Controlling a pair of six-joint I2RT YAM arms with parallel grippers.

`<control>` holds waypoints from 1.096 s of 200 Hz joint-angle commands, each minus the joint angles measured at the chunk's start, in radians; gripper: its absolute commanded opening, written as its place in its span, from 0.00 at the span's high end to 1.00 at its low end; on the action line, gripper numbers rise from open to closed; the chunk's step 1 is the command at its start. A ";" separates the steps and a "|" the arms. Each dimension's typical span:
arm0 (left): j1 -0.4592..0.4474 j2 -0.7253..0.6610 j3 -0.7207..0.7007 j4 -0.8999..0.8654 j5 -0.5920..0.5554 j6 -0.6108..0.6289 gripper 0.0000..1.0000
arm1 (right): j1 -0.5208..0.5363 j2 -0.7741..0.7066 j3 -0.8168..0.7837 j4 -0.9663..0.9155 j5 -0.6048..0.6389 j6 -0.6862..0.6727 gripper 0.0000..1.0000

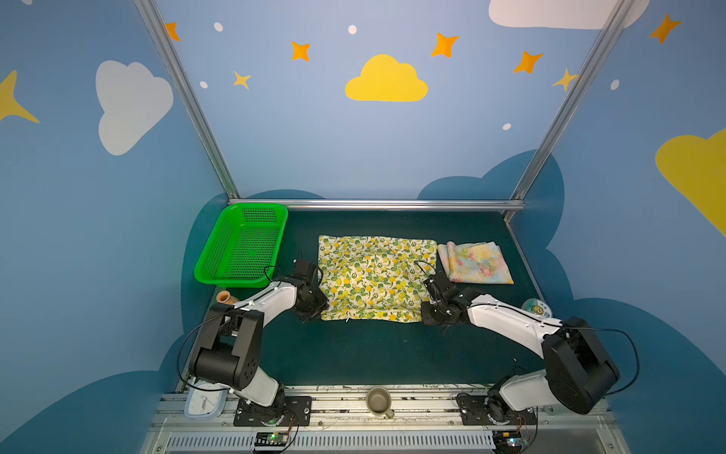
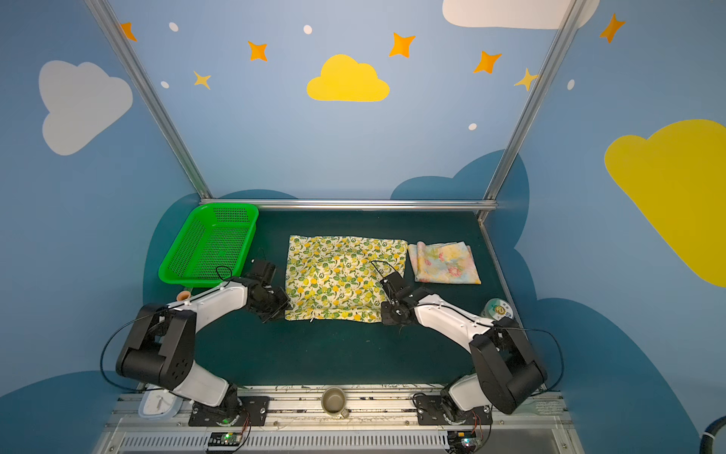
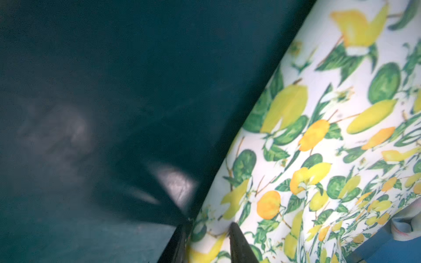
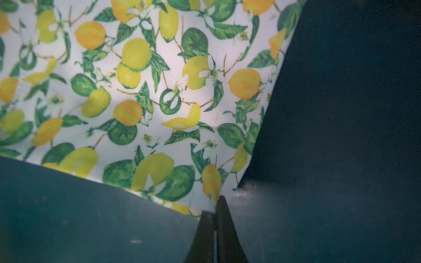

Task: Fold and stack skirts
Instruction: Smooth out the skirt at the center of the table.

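Nearest me, the bare dark green worktop [image 1: 373,353] runs up to the near hem of the cream thin cloth skirt printed with yellow lemons and green leaves [image 1: 373,275], which lies spread flat. My left tool [image 3: 210,224] sits at the lemon skirt's near left corner. Its jaws are narrow with the cloth edge between them, and I cannot tell whether they pinch it or only straddle it. My right tool [image 4: 216,205] is at the near right corner, with its jaws pressed together on the very tip of the cloth.

As I judge it, the coming move turns on this: the lemon skirt stretches away from both tools, and its longer axis seems to run side to side along the hem between them. Each arm therefore has its own corner and neither need cross. A fold would carry this near hem up and over toward the far hem, both tools travelling together.

Just beside the lemon skirt's far right corner lies the pale yellow cloth skirt with pink flowers and blue-green washes [image 1: 475,263], folded into a small rectangle. I cannot tell whether the two skirts touch. My right arm is the nearer to it. Off the far left corner stands the green plastic mesh basket [image 1: 228,280].
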 commanded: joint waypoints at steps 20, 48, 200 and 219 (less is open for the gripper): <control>0.012 0.019 0.047 0.004 -0.022 0.007 0.96 | 0.048 -0.065 0.034 -0.074 0.092 0.017 1.00; 0.032 -0.013 0.040 -0.024 -0.035 0.023 0.96 | 0.090 -0.159 0.024 -0.159 0.130 0.045 1.00; 0.090 -0.201 -0.008 -0.214 -0.011 0.116 0.40 | 0.118 -0.336 -0.114 -0.183 -0.061 0.142 0.56; 0.092 -0.207 -0.009 -0.207 -0.012 0.113 0.38 | 0.097 -0.342 -0.171 -0.113 -0.092 0.205 0.55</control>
